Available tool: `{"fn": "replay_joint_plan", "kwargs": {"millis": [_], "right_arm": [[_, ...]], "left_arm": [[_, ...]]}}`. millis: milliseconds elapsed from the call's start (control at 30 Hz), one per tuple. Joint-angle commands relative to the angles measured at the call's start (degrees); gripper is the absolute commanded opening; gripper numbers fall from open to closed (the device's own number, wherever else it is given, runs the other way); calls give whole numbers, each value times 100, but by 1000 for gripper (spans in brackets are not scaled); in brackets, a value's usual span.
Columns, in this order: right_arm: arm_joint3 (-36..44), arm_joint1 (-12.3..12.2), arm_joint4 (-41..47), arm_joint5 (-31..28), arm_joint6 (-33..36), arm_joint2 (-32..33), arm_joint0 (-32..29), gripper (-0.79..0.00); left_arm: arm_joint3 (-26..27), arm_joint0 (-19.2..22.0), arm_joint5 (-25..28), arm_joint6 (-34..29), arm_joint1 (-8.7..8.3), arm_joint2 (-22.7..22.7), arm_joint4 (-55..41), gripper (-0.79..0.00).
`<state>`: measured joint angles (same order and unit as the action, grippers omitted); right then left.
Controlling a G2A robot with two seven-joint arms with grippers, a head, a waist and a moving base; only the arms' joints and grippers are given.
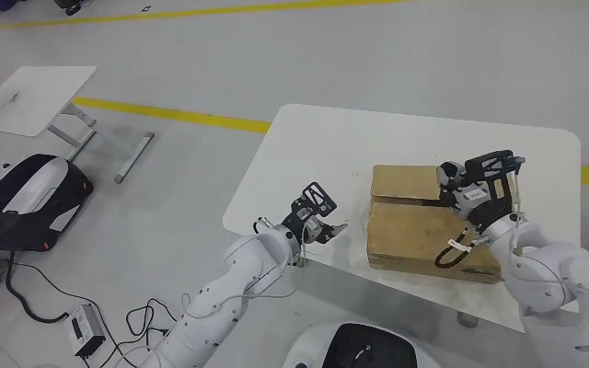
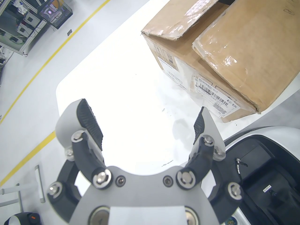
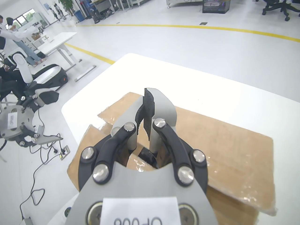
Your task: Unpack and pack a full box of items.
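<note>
The left tool (image 2: 143,108) hangs open over the white table (image 1: 322,147), apart from the cardboard box (image 1: 414,235); the right tool (image 3: 147,104), closed on nothing, sits above its flaps.

- The left arm (image 1: 230,294) is white and bent at the elbow, reaching forward with its wrist tilted down.
- The left claw (image 2: 142,108) has its fingers spread wide. Its ribbed black pads (image 2: 90,120) face each other with nothing between them.
- The right arm (image 1: 538,271) is folded close, with its wrist raised.
- The right claw (image 3: 147,108) has its fingers pressed together, pads touching.
</note>
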<state>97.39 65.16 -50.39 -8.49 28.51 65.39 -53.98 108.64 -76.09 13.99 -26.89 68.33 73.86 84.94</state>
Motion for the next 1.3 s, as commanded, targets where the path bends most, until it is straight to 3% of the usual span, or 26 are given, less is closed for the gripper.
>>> {"fn": "replay_joint_plan", "kwargs": {"millis": [0, 467, 1200, 1267], "right_arm": [[-58, 3, -6, 10, 10, -24, -92, -785], [-656, 123, -342, 591, 262, -324, 54, -785], [-401, 187, -592, 782, 582, -247, -64, -785], [-387, 191, -607, 792, 585, -230, -84, -785]], "left_arm": [[0, 0, 0, 0, 0, 0, 0, 0], [-287, 51, -118, 130, 10, -68, 264, 0], [-2163, 1116, -169, 309, 302, -1000, -734, 0], [-2232, 1189, -54, 319, 328, -1027, -1012, -71]]}}
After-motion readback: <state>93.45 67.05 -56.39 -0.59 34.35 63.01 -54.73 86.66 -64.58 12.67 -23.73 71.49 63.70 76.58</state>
